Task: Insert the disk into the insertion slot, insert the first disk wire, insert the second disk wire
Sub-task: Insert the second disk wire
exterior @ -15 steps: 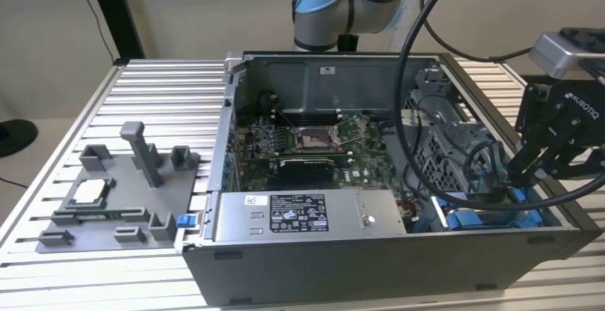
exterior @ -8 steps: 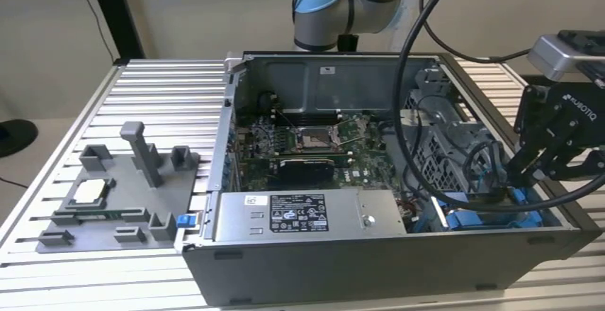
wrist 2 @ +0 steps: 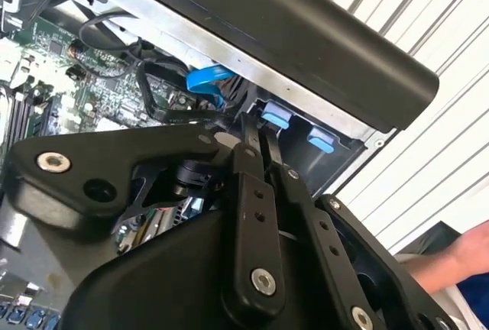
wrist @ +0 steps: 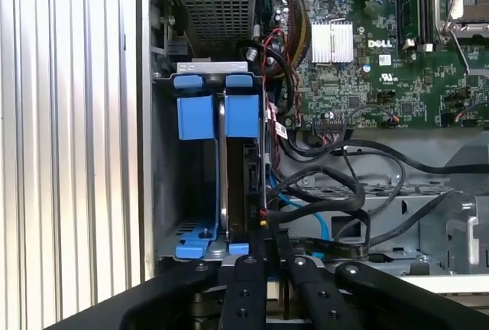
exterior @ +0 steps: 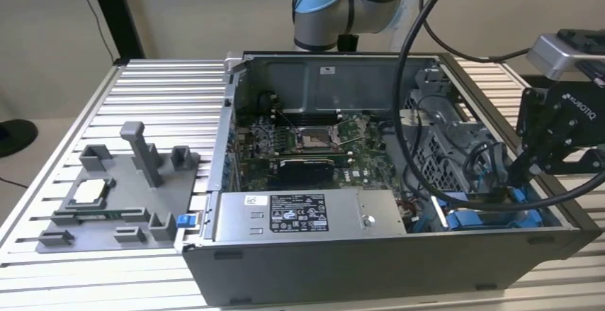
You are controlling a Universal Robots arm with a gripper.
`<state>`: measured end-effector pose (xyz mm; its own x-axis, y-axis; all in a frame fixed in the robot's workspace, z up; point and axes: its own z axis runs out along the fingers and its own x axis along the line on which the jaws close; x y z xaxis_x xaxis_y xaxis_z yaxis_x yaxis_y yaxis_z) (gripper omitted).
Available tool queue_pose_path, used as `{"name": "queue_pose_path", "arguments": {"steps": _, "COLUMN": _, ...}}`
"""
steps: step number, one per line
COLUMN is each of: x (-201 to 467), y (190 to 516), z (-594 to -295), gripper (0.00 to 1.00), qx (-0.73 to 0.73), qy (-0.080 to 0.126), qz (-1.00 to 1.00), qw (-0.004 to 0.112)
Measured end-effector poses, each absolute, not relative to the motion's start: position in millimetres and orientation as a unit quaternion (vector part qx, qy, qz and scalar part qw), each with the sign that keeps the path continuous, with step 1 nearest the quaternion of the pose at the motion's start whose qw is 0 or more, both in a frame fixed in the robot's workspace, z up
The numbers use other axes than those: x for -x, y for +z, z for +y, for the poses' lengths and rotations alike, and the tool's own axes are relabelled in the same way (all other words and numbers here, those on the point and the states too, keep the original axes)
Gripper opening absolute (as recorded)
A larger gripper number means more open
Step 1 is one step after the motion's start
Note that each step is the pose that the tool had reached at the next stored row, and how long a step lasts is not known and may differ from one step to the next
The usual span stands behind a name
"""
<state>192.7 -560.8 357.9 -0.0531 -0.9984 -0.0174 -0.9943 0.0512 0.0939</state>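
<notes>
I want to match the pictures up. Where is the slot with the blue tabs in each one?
Exterior view: slot in the case's near corner, at the exterior view's right.
Second wrist view: slot just past the claw, by the case wall.
First wrist view: slot just past the claw, beside the ribbed table.
Shared landmark: the green board.

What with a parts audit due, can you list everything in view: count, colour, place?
table: one, silver, slatted
case: one, grey, open, on the table
fixture: one, grey, on the table, exterior view's left
motherboard: one, green, inside case
power supply: one, grey, labelled, inside case
slot: one, grey with blue rails, case corner
disk: one, in blue carrier, standing in slot
cables: several black, one blue, beside slot
hand: one, a person's, outside case
arm: one, grey and blue, behind case
claw: one, black, at slot by disk
</notes>
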Motion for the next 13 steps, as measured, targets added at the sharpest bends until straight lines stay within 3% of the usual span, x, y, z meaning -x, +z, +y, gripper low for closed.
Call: {"name": "queue_pose_path", "arguments": {"steps": 13, "x": -168.1, "y": 383.1, "z": -560.8, "gripper": 0.00, "qx": -0.688, "qy": -0.036, "qz": -0.725, "qw": 0.022}}
